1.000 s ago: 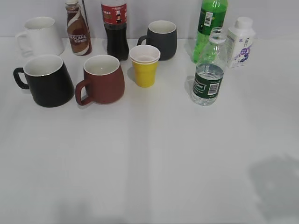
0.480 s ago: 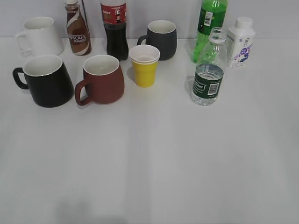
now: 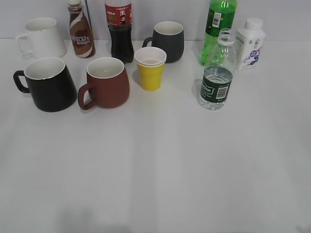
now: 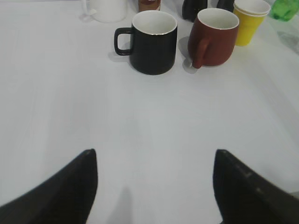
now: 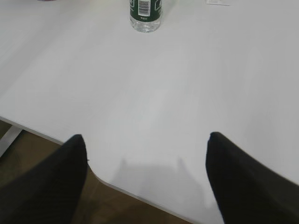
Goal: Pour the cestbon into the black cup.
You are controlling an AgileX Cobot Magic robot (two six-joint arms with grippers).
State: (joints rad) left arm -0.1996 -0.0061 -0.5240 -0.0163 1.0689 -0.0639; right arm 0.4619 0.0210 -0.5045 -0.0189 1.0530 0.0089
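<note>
The cestbon bottle (image 3: pixel 216 73), clear with a dark green label and no cap, stands upright at the right of the table; its base shows in the right wrist view (image 5: pixel 145 14). The black cup (image 3: pixel 48 83) stands at the left with its handle to the left; it also shows in the left wrist view (image 4: pixel 152 41). My left gripper (image 4: pixel 154 156) is open and empty over bare table, well short of the cup. My right gripper (image 5: pixel 147 140) is open and empty near the table's front edge, far from the bottle. Neither gripper shows in the exterior view.
A reddish-brown mug (image 3: pixel 106 82), stacked yellow cups (image 3: pixel 150 68) and a dark-grey mug (image 3: pixel 167 41) stand between cup and bottle. A white mug (image 3: pixel 41 38), coffee bottle (image 3: pixel 81 30), cola bottle (image 3: pixel 119 30), green soda bottle (image 3: pixel 218 26) and white milk bottle (image 3: pixel 250 43) line the back.
A dark shadow on the table at the lower right one second ago has gone. The objects have not moved.
</note>
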